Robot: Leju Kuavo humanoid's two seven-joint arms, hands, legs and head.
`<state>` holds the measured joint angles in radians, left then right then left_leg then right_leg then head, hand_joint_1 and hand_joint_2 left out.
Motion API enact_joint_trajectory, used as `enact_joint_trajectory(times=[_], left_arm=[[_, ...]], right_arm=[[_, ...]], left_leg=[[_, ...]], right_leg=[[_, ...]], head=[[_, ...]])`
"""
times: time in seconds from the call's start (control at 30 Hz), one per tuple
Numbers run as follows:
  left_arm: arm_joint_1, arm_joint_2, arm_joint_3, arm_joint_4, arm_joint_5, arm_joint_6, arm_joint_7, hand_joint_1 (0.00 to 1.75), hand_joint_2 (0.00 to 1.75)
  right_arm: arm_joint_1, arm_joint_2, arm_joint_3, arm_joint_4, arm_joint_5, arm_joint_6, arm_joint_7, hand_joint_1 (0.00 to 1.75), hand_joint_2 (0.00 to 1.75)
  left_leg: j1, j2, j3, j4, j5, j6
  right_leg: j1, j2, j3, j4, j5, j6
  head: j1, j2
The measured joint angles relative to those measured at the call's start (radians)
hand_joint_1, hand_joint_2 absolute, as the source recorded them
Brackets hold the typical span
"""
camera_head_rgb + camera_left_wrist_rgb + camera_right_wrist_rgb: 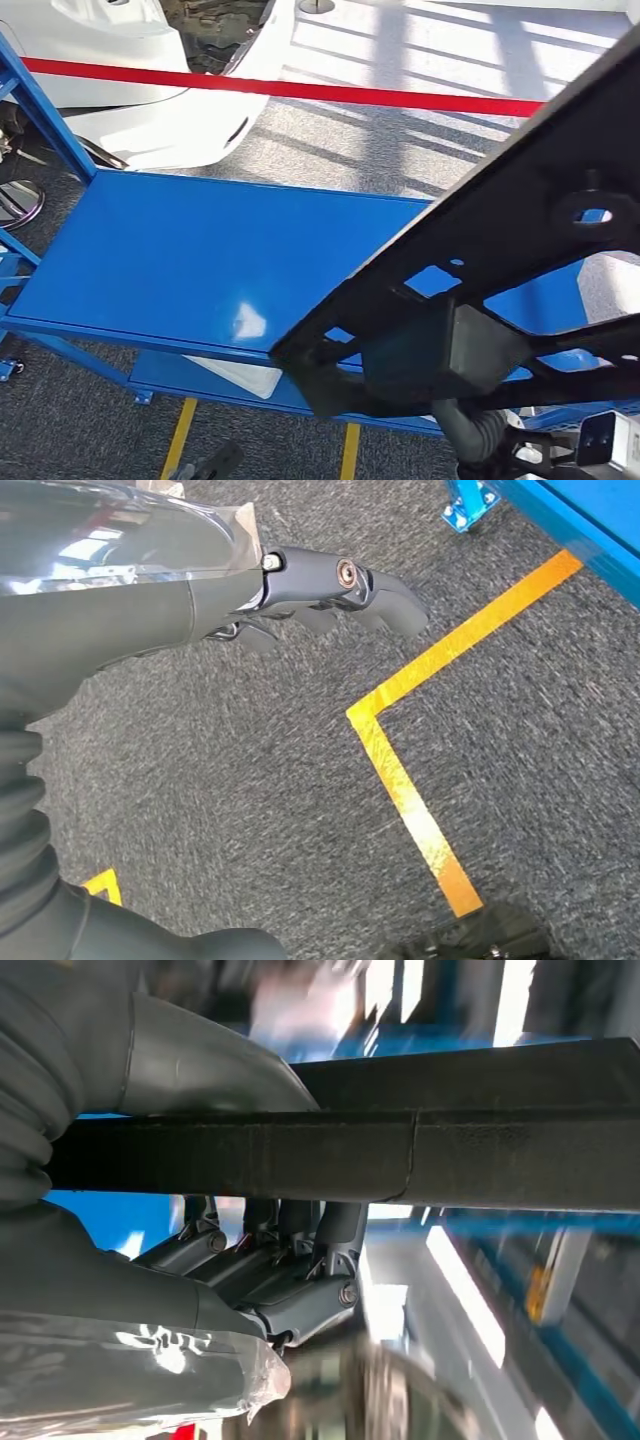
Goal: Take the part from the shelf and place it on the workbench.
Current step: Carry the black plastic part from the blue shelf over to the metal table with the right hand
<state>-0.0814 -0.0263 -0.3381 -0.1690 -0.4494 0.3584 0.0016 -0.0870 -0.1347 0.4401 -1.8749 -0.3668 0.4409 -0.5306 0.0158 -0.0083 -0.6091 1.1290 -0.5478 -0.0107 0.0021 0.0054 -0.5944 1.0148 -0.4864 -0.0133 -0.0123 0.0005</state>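
The long black part (528, 230) crosses the right half of the head view, hanging above the blue worktop (173, 260) and not yet resting on it. The right hand (256, 1270) grips it near one end: in the right wrist view the fingers (340, 1235) curl up against the underside of the bar and the thumb lies over the other face. The left hand (332, 590) hangs over the grey floor (226, 780) beside the yellow tape (407, 790), fingers loosely extended and apart, holding nothing.

The main risk, as I judge it, is leverage. The part is held by one hand close to one end, so most of its length sticks out unsupported; it could twist in the grip or slip free. Its far end, at the upper right of the head view, could swing toward the red barrier tape (302, 88) or the white car body (113, 60) at the upper left. Lowering it tilted could make one end strike the worktop edge first.

I can read no brand, label or writing anywhere.
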Motion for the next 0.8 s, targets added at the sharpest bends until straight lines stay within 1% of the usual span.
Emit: enact_joint_trajectory(times=[0.03, 0.07, 0.13, 0.17, 0.2, 0.23, 0.27, 0.33, 0.37, 0.4, 0.43, 0.47, 0.53, 0.57, 0.6, 0.67, 0.7, 0.73, 0.77, 0.8], left_arm=[[-0.002, 0.000, 0.000, 0.000, 0.000, 0.000, 0.005, 0.00, 1.75], [-0.003, 0.000, -0.001, 0.000, 0.000, 0.000, 0.011, 0.00, 1.75], [-0.003, 0.000, -0.001, 0.000, 0.000, 0.000, 0.019, 0.00, 1.75], [-0.002, 0.000, -0.001, 0.000, 0.000, -0.001, 0.023, 0.00, 1.75], [-0.001, 0.000, -0.001, 0.000, 0.000, -0.002, 0.025, 0.00, 1.75], [-0.001, 0.000, -0.001, 0.000, 0.000, -0.003, 0.028, 0.00, 1.75], [-0.002, -0.001, -0.002, 0.000, 0.000, -0.004, 0.031, 0.00, 1.75], [-0.002, -0.002, -0.005, 0.000, 0.000, -0.008, 0.039, 0.00, 1.75], [-0.001, -0.002, -0.007, 0.000, 0.000, -0.011, 0.043, 0.00, 1.75], [0.001, -0.001, -0.008, 0.000, 0.000, -0.015, 0.046, 0.00, 1.75], [0.002, -0.001, -0.010, 0.000, 0.000, -0.018, 0.049, 0.00, 1.75], [0.003, -0.001, -0.012, 0.000, 0.000, -0.020, 0.051, 0.00, 1.75], [0.004, -0.001, -0.015, 0.000, 0.000, -0.023, 0.056, 0.00, 1.75], [0.005, -0.001, -0.016, 0.000, 0.000, -0.023, 0.060, 0.00, 1.75], [0.006, -0.001, -0.017, 0.000, 0.000, -0.023, 0.066, 0.00, 1.75], [0.010, -0.001, -0.018, 0.000, 0.000, -0.023, 0.082, 0.00, 1.75], [0.011, -0.001, -0.018, 0.000, 0.000, -0.023, 0.092, 0.00, 1.75], [0.013, 0.000, -0.018, 0.001, 0.000, -0.022, 0.101, 0.00, 1.75], [0.014, 0.000, -0.018, 0.001, 0.000, -0.022, 0.110, 0.00, 1.75], [0.014, 0.000, -0.018, 0.001, 0.000, -0.022, 0.117, 0.00, 1.75]], right_arm=[[0.002, 0.006, 0.000, 0.008, -0.041, 0.045, 0.011, 1.75, 1.75], [0.004, 0.013, 0.001, 0.018, -0.072, 0.080, 0.022, 1.75, 1.75], [0.009, 0.024, 0.002, 0.038, -0.106, 0.123, 0.038, 1.75, 1.75], [0.013, 0.029, 0.002, 0.047, -0.120, 0.139, 0.046, 1.75, 1.75], [0.016, 0.035, 0.003, 0.055, -0.129, 0.153, 0.052, 1.75, 1.75], [0.019, 0.039, 0.004, 0.064, -0.134, 0.165, 0.057, 1.75, 1.75], [0.021, 0.043, 0.006, 0.073, -0.137, 0.175, 0.063, 1.75, 1.75], [0.024, 0.050, 0.014, 0.098, -0.137, 0.192, 0.073, 1.75, 1.75], [0.026, 0.053, 0.021, 0.114, -0.136, 0.200, 0.077, 1.75, 1.75], [0.028, 0.057, 0.028, 0.131, -0.135, 0.209, 0.081, 1.75, 1.75], [0.029, 0.060, 0.037, 0.147, -0.133, 0.217, 0.084, 1.75, 1.75], [0.028, 0.064, 0.046, 0.162, -0.132, 0.226, 0.087, 1.75, 1.75], [0.023, 0.073, 0.063, 0.188, -0.130, 0.240, 0.088, 1.75, 1.75], [0.020, 0.078, 0.072, 0.201, -0.130, 0.246, 0.088, 1.75, 1.75], [0.018, 0.083, 0.080, 0.214, -0.129, 0.250, 0.088, 1.75, 1.75], [0.017, 0.092, 0.096, 0.235, -0.129, 0.257, 0.088, 1.75, 1.75], [0.016, 0.096, 0.103, 0.244, -0.129, 0.260, 0.088, 1.75, 1.75], [0.014, 0.101, 0.111, 0.252, -0.128, 0.263, 0.088, 1.75, 1.75], [0.012, 0.106, 0.118, 0.260, -0.128, 0.265, 0.088, 1.75, 1.75], [0.010, 0.110, 0.125, 0.268, -0.128, 0.267, 0.088, 1.75, 1.75]], left_leg=[[-0.001, 0.000, 0.025, -0.057, 0.022, 0.003], [-0.003, 0.000, 0.039, -0.091, 0.031, 0.005], [-0.006, -0.001, 0.042, -0.106, 0.031, 0.010], [-0.004, -0.001, 0.042, -0.107, 0.033, 0.014], [-0.002, 0.000, 0.043, -0.110, 0.036, 0.019], [0.001, 0.001, 0.044, -0.112, 0.039, 0.024], [0.003, 0.002, 0.045, -0.114, 0.041, 0.028], [0.003, 0.004, 0.045, -0.114, 0.041, 0.032], [0.003, 0.004, 0.045, -0.113, 0.042, 0.032], [0.003, 0.005, 0.045, -0.112, 0.042, 0.032], [0.002, 0.005, 0.045, -0.112, 0.042, 0.032], [0.003, 0.004, 0.046, -0.111, 0.042, 0.032], [0.001, 0.003, 0.046, -0.110, 0.042, 0.028], [0.000, 0.002, 0.043, -0.109, 0.043, 0.024], [-0.001, 0.002, 0.040, -0.109, 0.044, 0.020], [0.000, 0.002, 0.034, -0.109, 0.049, 0.009], [0.001, 0.003, 0.032, -0.105, 0.042, 0.004], [0.001, 0.003, 0.026, -0.090, 0.023, 0.001], [0.002, 0.003, 0.015, -0.058, -0.009, -0.001], [0.002, 0.003, 0.000, -0.008, -0.050, -0.002]], right_leg=[[0.002, 0.001, -0.001, 0.002, 0.000, 0.002], [0.003, 0.001, -0.003, 0.003, 0.000, 0.006], [0.003, 0.001, -0.007, 0.004, 0.004, 0.013], [0.002, 0.001, -0.008, 0.004, 0.002, 0.017], [0.002, 0.001, -0.009, 0.010, -0.005, 0.022], [0.001, 0.000, -0.017, 0.031, -0.021, 0.027], [-0.002, 0.000, -0.033, 0.071, -0.048, 0.033], [-0.007, -0.001, -0.085, 0.195, -0.109, 0.043], [-0.009, -0.001, -0.106, 0.246, -0.128, 0.047], [-0.011, -0.001, -0.114, 0.270, -0.131, 0.049], [-0.012, -0.001, -0.103, 0.255, -0.116, 0.050], [-0.013, -0.001, -0.076, 0.206, -0.088, 0.050], [-0.012, -0.001, -0.012, 0.076, -0.030, 0.045], [-0.010, 0.000, 0.008, 0.033, -0.014, 0.041], [-0.008, 0.000, 0.015, 0.013, -0.009, 0.038], [-0.006, 0.001, 0.012, 0.008, -0.006, 0.032], [-0.007, 0.000, 0.010, 0.004, -0.004, 0.027], [-0.009, -0.001, 0.008, -0.001, 0.000, 0.019], [-0.010, -0.003, 0.004, -0.005, 0.005, 0.010], [-0.010, -0.005, -0.002, -0.006, 0.010, 0.003]], head=[[0.000, 0.000], [0.001, 0.000], [0.001, 0.000], [0.001, 0.000], [0.001, 0.000], [0.002, 0.000], [0.002, 0.000], [0.003, 0.000], [0.003, 0.000], [0.003, 0.000], [0.003, 0.000], [0.003, 0.000], [0.003, 0.000], [0.002, 0.000], [0.002, 0.000], [0.001, 0.000], [0.001, 0.000], [0.000, 0.000], [0.000, 0.000], [0.000, 0.000]])
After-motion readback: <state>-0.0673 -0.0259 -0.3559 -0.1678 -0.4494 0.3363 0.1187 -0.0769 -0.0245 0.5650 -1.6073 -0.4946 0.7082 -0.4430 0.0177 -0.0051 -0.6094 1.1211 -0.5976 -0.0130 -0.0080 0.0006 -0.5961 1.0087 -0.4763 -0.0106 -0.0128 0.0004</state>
